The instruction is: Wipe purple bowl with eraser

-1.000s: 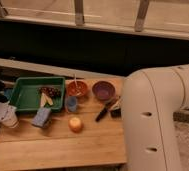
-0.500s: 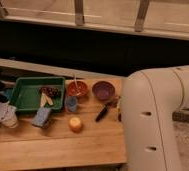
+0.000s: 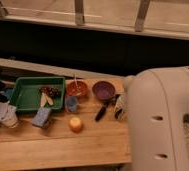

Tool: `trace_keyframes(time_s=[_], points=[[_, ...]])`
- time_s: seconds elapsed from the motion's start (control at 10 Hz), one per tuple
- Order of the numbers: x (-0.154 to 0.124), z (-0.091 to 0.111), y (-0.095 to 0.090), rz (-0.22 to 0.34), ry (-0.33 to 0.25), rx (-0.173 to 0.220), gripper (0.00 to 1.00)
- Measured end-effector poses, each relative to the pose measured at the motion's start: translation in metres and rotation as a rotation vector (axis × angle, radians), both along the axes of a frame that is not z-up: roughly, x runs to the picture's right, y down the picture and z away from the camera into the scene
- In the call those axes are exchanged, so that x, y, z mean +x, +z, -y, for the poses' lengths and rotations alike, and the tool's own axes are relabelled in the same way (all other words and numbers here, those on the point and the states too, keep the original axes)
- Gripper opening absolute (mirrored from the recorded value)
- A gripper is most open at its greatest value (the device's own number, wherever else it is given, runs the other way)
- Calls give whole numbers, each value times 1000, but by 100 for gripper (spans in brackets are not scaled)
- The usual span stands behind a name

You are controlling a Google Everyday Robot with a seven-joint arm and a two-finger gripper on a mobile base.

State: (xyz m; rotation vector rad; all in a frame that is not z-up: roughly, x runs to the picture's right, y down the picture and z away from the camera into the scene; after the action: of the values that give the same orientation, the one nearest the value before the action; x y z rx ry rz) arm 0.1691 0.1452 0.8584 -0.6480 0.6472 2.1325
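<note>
The gripper [image 3: 119,107], whether spread or closed could not be told, was seen just right of the purple bowl [image 3: 103,90], partly hidden by the white arm [image 3: 163,125]. An orange-red bowl [image 3: 76,90] sat just left of the purple bowl.

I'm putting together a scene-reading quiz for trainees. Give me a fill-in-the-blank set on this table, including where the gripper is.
1. The rectangular tray is coloured ___.
2. Between the purple bowl and the tray sits a bowl coloured ___.
3. The gripper is near the table's edge, on the picture's ___ side of the purple bowl.
4. The round orange object lies on the ___ tabletop.

Missing words: green; orange-red; right; wooden.
</note>
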Motion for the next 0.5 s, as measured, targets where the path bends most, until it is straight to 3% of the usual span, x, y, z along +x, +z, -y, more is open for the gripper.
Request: trace_keyframes(time_s=[0.5], points=[[-44, 33, -56, 201, 23, 130, 0]])
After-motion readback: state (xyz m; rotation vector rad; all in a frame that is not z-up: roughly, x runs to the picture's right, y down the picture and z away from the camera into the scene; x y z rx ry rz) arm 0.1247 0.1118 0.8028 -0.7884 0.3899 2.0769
